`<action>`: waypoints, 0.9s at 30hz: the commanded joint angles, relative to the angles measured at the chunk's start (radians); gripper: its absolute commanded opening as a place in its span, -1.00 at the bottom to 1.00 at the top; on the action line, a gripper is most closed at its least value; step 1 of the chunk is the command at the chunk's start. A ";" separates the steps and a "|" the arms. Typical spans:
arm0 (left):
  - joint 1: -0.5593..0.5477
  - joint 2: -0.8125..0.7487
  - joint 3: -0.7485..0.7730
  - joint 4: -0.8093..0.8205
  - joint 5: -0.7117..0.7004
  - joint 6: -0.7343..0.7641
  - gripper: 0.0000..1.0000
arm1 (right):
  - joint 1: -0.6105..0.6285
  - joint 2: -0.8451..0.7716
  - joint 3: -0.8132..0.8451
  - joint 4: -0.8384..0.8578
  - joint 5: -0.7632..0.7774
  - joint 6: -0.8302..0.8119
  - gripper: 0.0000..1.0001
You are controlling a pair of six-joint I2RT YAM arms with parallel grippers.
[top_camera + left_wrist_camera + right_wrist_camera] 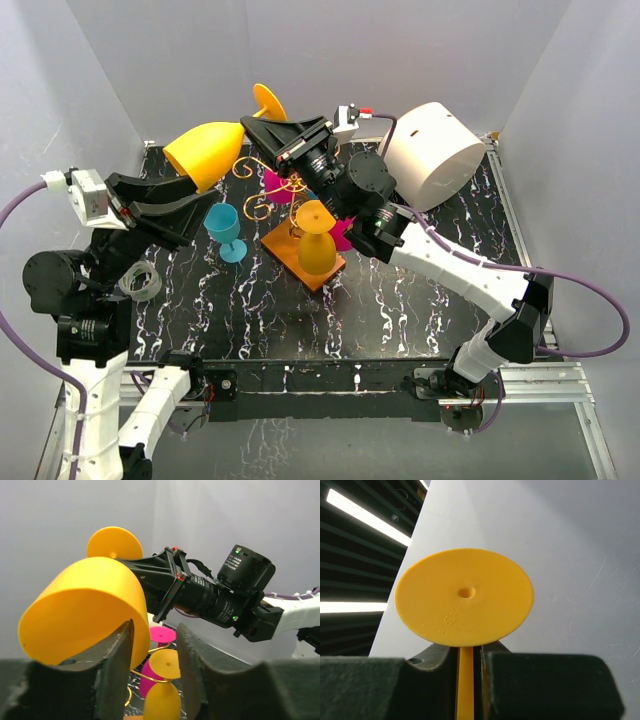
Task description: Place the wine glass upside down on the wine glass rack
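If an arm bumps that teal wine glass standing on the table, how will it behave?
The teal wine glass probably tips easily: wide bowl on a thin stem over a small foot. It looks like matte plastic, so likely light and hard to shatter.

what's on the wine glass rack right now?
One yellow glass hangs upside down on the wine glass rack; at least one magenta glass sits behind it. The right arm covers the rest.

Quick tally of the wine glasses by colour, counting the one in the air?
Yellow glasses: 2, one held, one on the rack
Teal glasses: 2, one on the table, one on the rack
Magenta glasses: 2, both partly hidden
Total: 6
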 commanded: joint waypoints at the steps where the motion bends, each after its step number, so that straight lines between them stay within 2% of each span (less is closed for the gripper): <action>1: 0.000 -0.022 -0.002 -0.025 -0.017 0.009 -0.14 | 0.003 -0.044 -0.018 0.120 0.019 -0.038 -1.00; 10: 0.001 -0.044 0.028 -0.122 -0.106 -0.023 0.13 | 0.003 -0.131 -0.120 0.178 0.062 -0.171 -1.00; 20: 0.001 -0.080 0.080 -0.383 -0.215 -0.130 0.21 | 0.002 -0.250 -0.231 0.169 0.114 -0.376 -1.00; 24: 0.001 -0.089 0.147 -0.466 -0.266 -0.177 0.22 | 0.003 -0.290 -0.256 0.146 0.101 -0.459 -1.00; 27: 0.001 -0.034 0.281 -0.527 -0.327 -0.280 0.23 | 0.002 -0.308 -0.271 0.132 0.056 -0.528 -1.00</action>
